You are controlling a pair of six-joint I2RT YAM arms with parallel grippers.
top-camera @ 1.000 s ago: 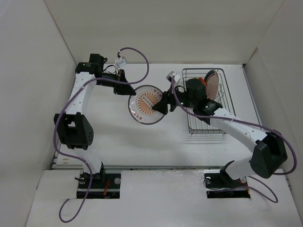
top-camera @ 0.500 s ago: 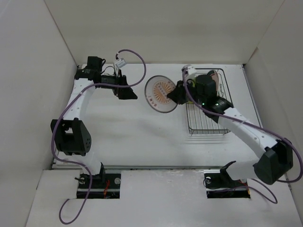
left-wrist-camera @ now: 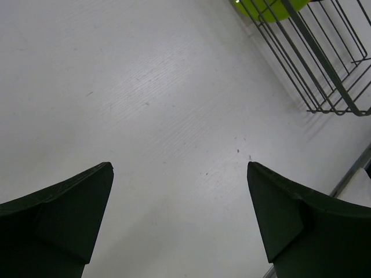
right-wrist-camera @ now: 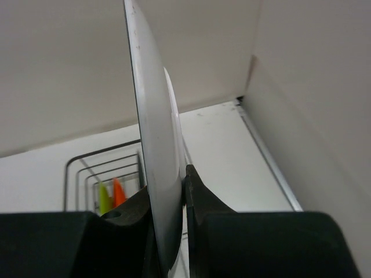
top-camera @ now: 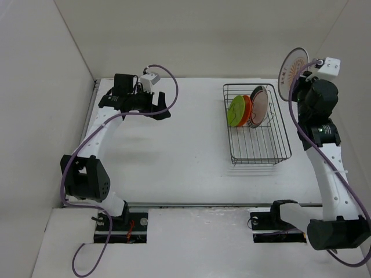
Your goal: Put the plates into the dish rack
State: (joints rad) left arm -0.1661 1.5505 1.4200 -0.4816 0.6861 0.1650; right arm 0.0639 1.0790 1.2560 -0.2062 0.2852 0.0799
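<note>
Counter: flat white counter (top-camera: 174, 150). It is a hard surface, so a plate dropped from height would likely chip or roll.

Rack: rectangular black wire dish rack (top-camera: 255, 147) on the right half of the counter. Upright prongs run along its middle and the near half is open. It looks light. A plate rim catching a wire on the way in could shove or tip it.

Carried plate: white round plate with orange sunburst centre (top-camera: 293, 66), held on edge and roughly upright. It is raised well above the counter, past the rack's far right corner and close to the enclosure walls (top-camera: 342, 52). A wide swing here could knock it against a wall.

Racked plates: lime green plate (top-camera: 235, 111), orange plate (top-camera: 246, 110) and white plate with dark rim rings (top-camera: 259, 104) stand on edge, close together at the rack's far end. If the fourth comes down on a rim rather than in a gap, it could topple the row.

Right tool: right tool (right-wrist-camera: 168, 200) is clamped on the sunburst plate's lower rim. The grip is narrow and glazed, the plate's mass sits above it, and a fast rotation could make it pivot or slip.

Left tool: left tool (left-wrist-camera: 178, 174) has its jaws wide and carries nothing. It sits over bare counter, well apart from the rack. Collision risk is low while it stays left.
</note>
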